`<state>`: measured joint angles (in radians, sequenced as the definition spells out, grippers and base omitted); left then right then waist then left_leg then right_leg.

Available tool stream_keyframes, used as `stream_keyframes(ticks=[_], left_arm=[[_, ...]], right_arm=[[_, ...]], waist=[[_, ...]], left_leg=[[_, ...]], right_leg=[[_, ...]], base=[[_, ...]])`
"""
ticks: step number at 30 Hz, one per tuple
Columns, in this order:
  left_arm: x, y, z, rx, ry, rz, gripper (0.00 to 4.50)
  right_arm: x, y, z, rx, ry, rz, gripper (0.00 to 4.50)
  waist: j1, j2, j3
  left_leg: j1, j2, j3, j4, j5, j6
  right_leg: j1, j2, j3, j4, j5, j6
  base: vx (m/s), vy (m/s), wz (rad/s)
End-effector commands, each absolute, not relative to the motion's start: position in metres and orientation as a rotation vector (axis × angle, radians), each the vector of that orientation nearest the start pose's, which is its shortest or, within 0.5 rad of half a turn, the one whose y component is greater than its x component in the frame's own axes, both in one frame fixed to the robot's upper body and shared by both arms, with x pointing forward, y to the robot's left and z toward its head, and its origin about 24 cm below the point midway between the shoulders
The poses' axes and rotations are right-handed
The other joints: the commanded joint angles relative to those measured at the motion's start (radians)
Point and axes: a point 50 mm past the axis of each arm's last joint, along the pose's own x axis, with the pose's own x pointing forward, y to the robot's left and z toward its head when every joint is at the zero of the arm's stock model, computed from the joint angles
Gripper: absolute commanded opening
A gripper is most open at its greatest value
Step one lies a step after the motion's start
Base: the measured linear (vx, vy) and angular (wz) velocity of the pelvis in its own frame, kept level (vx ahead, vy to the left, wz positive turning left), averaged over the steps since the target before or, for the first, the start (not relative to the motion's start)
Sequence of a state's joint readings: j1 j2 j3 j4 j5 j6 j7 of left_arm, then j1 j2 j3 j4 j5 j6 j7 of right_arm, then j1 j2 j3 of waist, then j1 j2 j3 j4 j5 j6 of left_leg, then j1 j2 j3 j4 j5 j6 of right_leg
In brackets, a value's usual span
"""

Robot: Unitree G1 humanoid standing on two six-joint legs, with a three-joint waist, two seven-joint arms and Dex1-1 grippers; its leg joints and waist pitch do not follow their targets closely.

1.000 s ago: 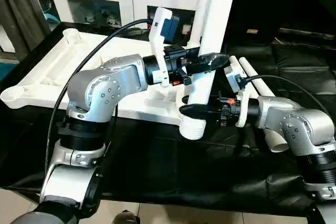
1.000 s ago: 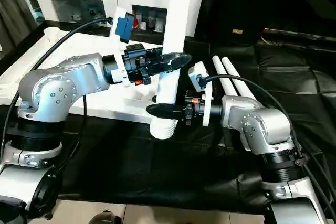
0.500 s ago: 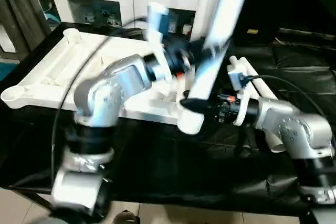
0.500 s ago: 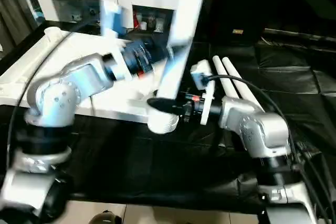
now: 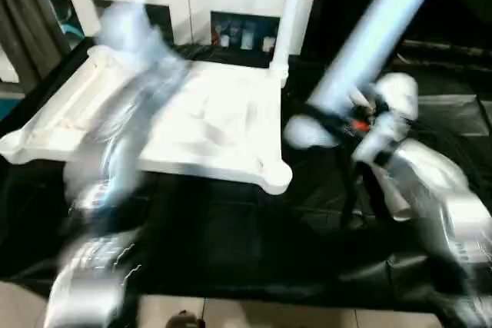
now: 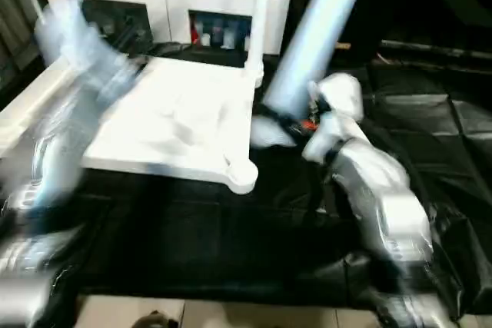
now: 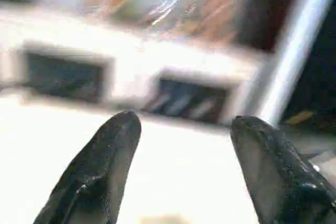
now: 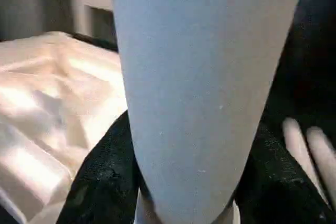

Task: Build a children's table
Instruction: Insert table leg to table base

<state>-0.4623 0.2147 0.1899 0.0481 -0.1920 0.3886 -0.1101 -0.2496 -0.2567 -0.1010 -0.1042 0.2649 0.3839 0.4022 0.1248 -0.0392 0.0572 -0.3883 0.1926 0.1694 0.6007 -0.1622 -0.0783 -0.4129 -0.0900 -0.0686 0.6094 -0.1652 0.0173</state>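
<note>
Right wrist view gives you the clearest read: the right gripper [image 8: 184,182] has its two black fingers [image 8: 100,182] closed around a smooth, round, tapered white table leg [image 8: 202,77], one finger on either side near the leg's wide end. From the head camera you see that leg [image 5: 377,36] tilted, its thick end down by the gripper and its narrow end rising away toward the upper right, beside the near right corner of the table top.

The table top [image 5: 207,124] lies upside down on the black-draped work surface [image 5: 231,236], a broad white plastic square with moulded ribs and hollows across its underside and rounded sockets at the corners. One leg [image 5: 286,17] stands upright at its far right corner. Two more slim white legs [image 8: 310,150] lie side by side on the black cover past the gripped one.

Your left gripper [image 7: 181,177] stands well open, its glossy black fingertips [image 7: 100,177] spread with nothing between them, above the white top and facing a white cabinet [image 7: 157,72] with dark glass doors. The left arm [image 5: 115,113] is a silver blur over the left part of the top.
</note>
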Motion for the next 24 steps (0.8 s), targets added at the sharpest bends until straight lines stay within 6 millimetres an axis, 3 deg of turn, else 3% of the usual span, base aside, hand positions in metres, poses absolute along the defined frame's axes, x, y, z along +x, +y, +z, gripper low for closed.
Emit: stream_keyframes(ticks=[1,3,5,7,8,9,10,11,12,13,14,15,16,17,18,19,20,21,22,23,24], left_arm=[[0.325,0.185,0.146,0.06,-0.13,-0.029,3.29],[0.316,0.189,0.131,0.114,-0.133,0.042,3.29],[0.311,0.192,0.122,0.13,-0.138,0.117,3.29],[0.308,0.194,0.117,0.141,-0.132,0.163,3.29],[0.306,0.193,0.116,0.154,-0.131,0.173,3.29],[0.306,0.192,0.117,0.176,-0.138,0.173,3.29],[0.305,0.191,0.116,0.179,-0.13,0.178,3.29],[0.305,0.188,0.113,0.172,-0.114,0.176,3.29],[0.305,0.185,0.11,0.188,-0.105,0.173,3.29],[0.305,0.185,0.11,0.188,-0.105,0.173,3.29],[0.305,0.183,0.108,0.207,-0.099,0.159,3.29],[0.305,0.178,0.111,0.215,-0.122,0.136,3.29],[0.305,0.178,0.111,0.215,-0.122,0.136,3.29],[0.306,0.175,0.11,0.216,-0.117,0.123,3.29],[0.306,0.174,0.11,0.217,-0.112,0.119,3.29],[0.308,0.171,0.112,0.169,-0.126,0.083,3.29],[0.309,0.169,0.113,0.147,-0.131,0.065,3.29],[0.309,0.168,0.114,0.143,-0.138,0.05,3.29],[0.309,0.167,0.116,0.149,-0.149,0.034,3.29],[0.309,0.167,0.116,0.152,-0.15,0.031,3.29],[0.31,0.166,0.117,0.176,-0.142,0.014,3.29]], right_arm=[[0.285,-0.17,0.109,0.09,0.004,0.381,1.92],[0.278,-0.164,0.092,0.094,0.058,0.357,1.92],[0.276,-0.162,0.081,0.064,0.056,0.316,1.92],[0.275,-0.162,0.077,0.038,0.038,0.281,1.92],[0.276,-0.162,0.075,0.035,0.04,0.26,1.92],[0.277,-0.162,0.076,0.018,0.031,0.248,1.92],[0.278,-0.162,0.076,-0.002,0.025,0.236,1.92],[0.278,-0.161,0.076,-0.015,0.018,0.223,1.92],[0.28,-0.162,0.077,-0.02,0.004,0.196,1.92],[0.28,-0.162,0.077,-0.02,0.004,0.196,1.92],[0.281,-0.163,0.078,0.005,-0.001,0.175,1.92],[0.282,-0.163,0.076,0.008,0.016,0.175,1.92],[0.282,-0.163,0.076,0.008,0.016,0.175,1.92],[0.281,-0.162,0.075,0.005,0.017,0.181,1.92],[0.281,-0.162,0.074,-0.002,0.014,0.186,1.92],[0.278,-0.155,0.073,0.038,0.008,0.25,1.92],[0.277,-0.151,0.073,0.059,0.004,0.276,1.92],[0.276,-0.149,0.072,0.07,0.009,0.292,1.92],[0.275,-0.145,0.07,0.073,0.021,0.322,1.92],[0.275,-0.144,0.07,0.073,0.024,0.329,1.92],[0.274,-0.139,0.068,0.071,0.037,0.373,1.92]], waist=[[-0.008,0.014,-0.08],[-0.01,0.013,-0.074],[-0.015,0.022,-0.068],[-0.027,0.023,-0.066],[-0.042,0.03,-0.061],[-0.042,0.055,-0.054],[-0.068,0.061,-0.063],[-0.073,0.073,-0.061],[-0.086,0.053,-0.053],[-0.086,0.053,-0.053],[-0.084,0.037,-0.046],[-0.06,-0.009,-0.034],[-0.029,-0.013,-0.036],[-0.02,-0.012,-0.034],[-0.009,-0.001,-0.048],[-0.014,0.003,-0.055],[-0.019,0.024,-0.062],[-0.022,0.024,-0.058],[-0.029,0.03,-0.047],[-0.033,0.031,-0.04],[-0.048,0.035,-0.026]], left_leg=[[0.023,0.03,-0.01,-0.08,-0.249,-0.026],[0.019,0.033,-0.011,-0.084,-0.272,-0.019],[0.022,0.032,-0.013,-0.088,-0.334,-0.032],[0.033,0.038,-0.025,-0.091,-0.419,-0.07],[0.045,0.054,-0.04,-0.101,-0.485,-0.074],[-0.008,0.063,-0.114,-0.158,-0.619,-0.033],[0.014,0.11,-0.194,-0.175,-0.682,-0.003],[0.016,0.107,-0.216,-0.178,-0.685,0.013],[-0.014,0.049,-0.216,-0.156,-0.639,0.075],[-0.014,0.049,-0.216,-0.156,-0.639,0.075],[0.013,0.012,-0.127,-0.066,-0.599,0.022],[0.04,-0.058,-0.049,0.07,-0.348,0.029],[-0.003,-0.041,-0.035,0.057,-0.152,0.038],[-0.001,-0.023,-0.037,0.042,-0.141,0.037],[0.012,0.0,-0.041,-0.013,-0.178,0.031],[0.009,0.01,-0.049,-0.034,-0.196,0.032],[0.025,0.037,-0.06,-0.06,-0.267,0.031],[0.035,0.041,-0.061,-0.067,-0.316,0.029],[0.055,0.043,-0.061,-0.077,-0.445,0.018],[0.07,0.044,-0.063,-0.079,-0.516,0.013],[0.098,0.048,-0.068,-0.081,-0.655,0.005]], right_leg=[[0.046,-0.037,0.036,-0.066,-0.202,-0.114],[0.047,-0.037,0.036,-0.068,-0.191,-0.125],[0.043,-0.038,0.036,-0.077,-0.259,-0.114],[0.038,-0.019,0.023,-0.084,-0.314,-0.094],[0.032,0.002,0.006,-0.094,-0.316,-0.096],[0.073,0.002,-0.042,-0.053,-0.291,-0.12],[0.063,0.002,-0.042,0.004,-0.192,-0.159],[0.059,0.007,-0.045,0.024,-0.178,-0.186],[0.07,-0.015,-0.024,0.006,-0.207,-0.254],[0.07,-0.015,-0.024,0.006,-0.207,-0.254],[0.032,-0.047,0.009,-0.09,-0.426,-0.254],[0.013,-0.109,-0.003,-0.176,-0.767,-0.176],[0.056,-0.126,0.035,-0.178,-0.928,-0.017],[0.054,-0.135,0.04,-0.174,-0.951,0.039],[0.062,-0.102,0.027,-0.145,-0.819,0.064],[0.071,-0.082,0.014,-0.128,-0.692,0.059],[0.074,-0.061,-0.007,-0.116,-0.488,0.017],[0.074,-0.064,-0.008,-0.117,-0.479,-0.001],[0.075,-0.062,-0.02,-0.129,-0.552,-0.022],[0.073,-0.061,-0.029,-0.137,-0.607,-0.023],[0.077,-0.052,-0.061,-0.157,-0.712,-0.009]], base=[[0.0,0.0,0.0],[0.0,0.0,0.0],[0.0,0.0,0.0],[0.0,0.0,0.0],[0.0,0.0,0.0],[-0.039,-0.043,0.23],[-0.037,-0.079,0.48],[-0.037,-0.079,0.48],[-0.027,-0.118,0.52],[-0.041,-0.152,0.54],[-0.041,-0.152,0.54],[-0.052,-0.168,0.28],[-0.009,-0.14,-0.04],[-0.009,-0.14,-0.04],[0.0,-0.098,-0.02],[-0.031,-0.069,0.0],[-0.031,-0.069,0.0],[0.0,0.0,0.0],[0.0,0.0,0.0],[0.0,0.0,0.0],[0.0,0.0,0.0]])
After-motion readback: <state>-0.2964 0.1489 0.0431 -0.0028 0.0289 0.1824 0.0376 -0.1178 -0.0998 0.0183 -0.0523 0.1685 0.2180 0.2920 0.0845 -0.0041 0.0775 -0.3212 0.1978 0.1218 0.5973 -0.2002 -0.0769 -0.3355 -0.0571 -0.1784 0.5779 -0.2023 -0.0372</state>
